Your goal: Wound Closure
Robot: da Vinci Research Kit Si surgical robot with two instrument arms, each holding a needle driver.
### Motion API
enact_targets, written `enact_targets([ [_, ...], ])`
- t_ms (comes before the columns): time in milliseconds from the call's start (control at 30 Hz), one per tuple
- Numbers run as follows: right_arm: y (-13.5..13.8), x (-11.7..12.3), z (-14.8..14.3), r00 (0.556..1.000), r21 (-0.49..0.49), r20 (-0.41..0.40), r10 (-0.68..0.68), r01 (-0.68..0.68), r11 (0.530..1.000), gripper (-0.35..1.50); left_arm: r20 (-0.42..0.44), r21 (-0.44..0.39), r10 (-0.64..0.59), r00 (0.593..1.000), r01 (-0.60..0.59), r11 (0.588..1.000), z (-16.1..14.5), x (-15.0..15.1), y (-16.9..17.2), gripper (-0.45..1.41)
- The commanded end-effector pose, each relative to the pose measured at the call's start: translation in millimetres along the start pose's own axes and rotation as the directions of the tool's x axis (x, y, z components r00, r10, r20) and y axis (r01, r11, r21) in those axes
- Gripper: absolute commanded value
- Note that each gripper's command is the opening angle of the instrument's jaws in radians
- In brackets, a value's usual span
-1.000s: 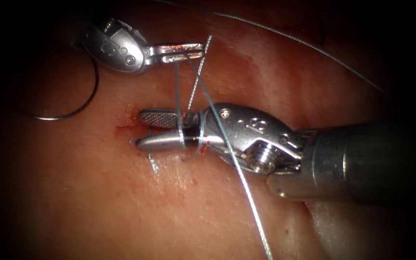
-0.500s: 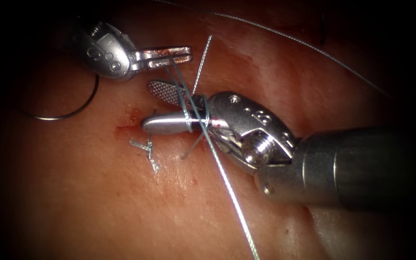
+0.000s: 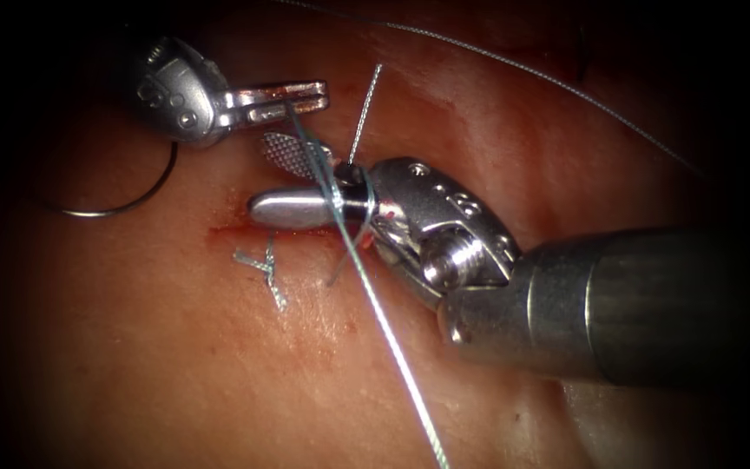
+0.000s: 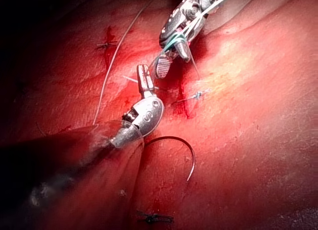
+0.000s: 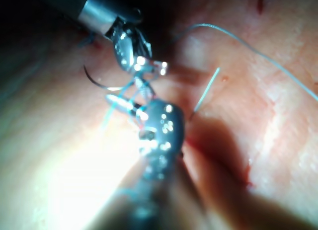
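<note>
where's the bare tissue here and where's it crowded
Bare tissue lies below the tied stitch and left of the thread. Crowded around the cut: right hand open with thread looped round it, left hand shut on thread. The needle lies free at left.

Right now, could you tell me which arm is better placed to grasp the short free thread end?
Probably the right: its open gripper, thread looped around it, sits beside the thread end; the left gripper is shut on thread.

Edges: dark all the way around in the endoscope view, like looking through a round hole.
Light: bright in the middle, dimmer toward the sides.
Shine: a strong white glare in the right wrist view.
Shadows: dark patches in both wrist views.
</note>
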Motion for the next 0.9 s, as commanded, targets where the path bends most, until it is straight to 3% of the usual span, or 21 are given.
enact_targets([
  [33, 0.2, -0.3, 0.7, 1.0, 0.001, -0.015, 0.004, -0.004, 1.0, 0.91, -0.004, 0.002, 0.002, 1.0, -0.002, 1.0, 0.4, -0.6, 0.2, -0.45],
  [900, 0.9, 1.4, -0.9, 0.999, -0.027, -0.05, 0.009, -0.011, 1.0, 0.86, -0.02, -0.003, -0.002, 1.0, 0.002, 1.0, -1.9, 2.4, 2.6, -0.45],
])
